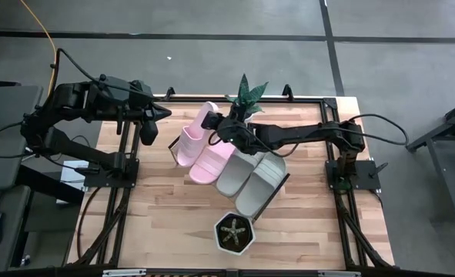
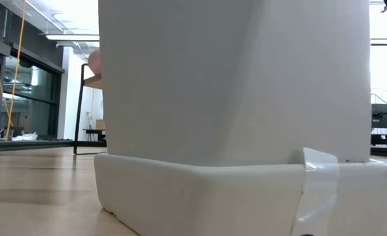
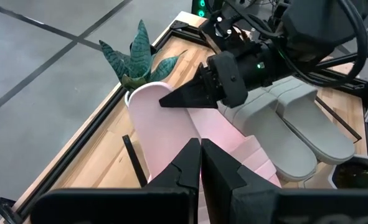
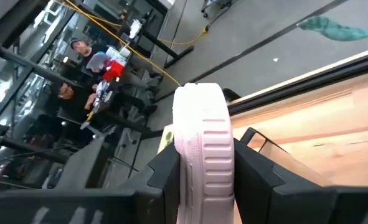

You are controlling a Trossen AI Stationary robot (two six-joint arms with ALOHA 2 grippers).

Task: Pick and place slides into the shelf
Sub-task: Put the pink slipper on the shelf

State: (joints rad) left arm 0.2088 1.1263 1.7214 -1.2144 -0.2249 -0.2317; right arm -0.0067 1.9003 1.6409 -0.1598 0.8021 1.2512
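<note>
Two pale pink slides (image 1: 192, 140) (image 1: 212, 159) and two grey-beige slides (image 1: 235, 174) (image 1: 261, 181) lie side by side on the shelf (image 1: 276, 194), which stands slanted on the table's middle. My right gripper (image 1: 215, 125) reaches in from the table's right and is shut on the leftmost pink slide (image 3: 151, 121) near its far end. My left gripper (image 1: 162, 114) is shut and empty. It hovers left of the shelf, pointing at the slides (image 3: 201, 167). In the low view only a shelf leg (image 2: 79, 111) and a bit of pink (image 2: 93, 60) show. My right gripper pinches the leftmost pink slide between its two fingers (image 4: 246, 165), on a ribbed pale pink part (image 4: 203, 149) near the slide's far end (image 3: 152, 93). The fingers come nearly level from the table's right. The slide's near part stays down on the shelf beside the other pink slide.
A green-leaved plant (image 1: 248, 95) stands just behind the shelf, close to my right gripper. A white hexagonal pot (image 1: 235, 235) stands near the table's front edge and fills the low view (image 2: 232, 98). People show beyond the table in the right wrist view (image 4: 78, 46).
</note>
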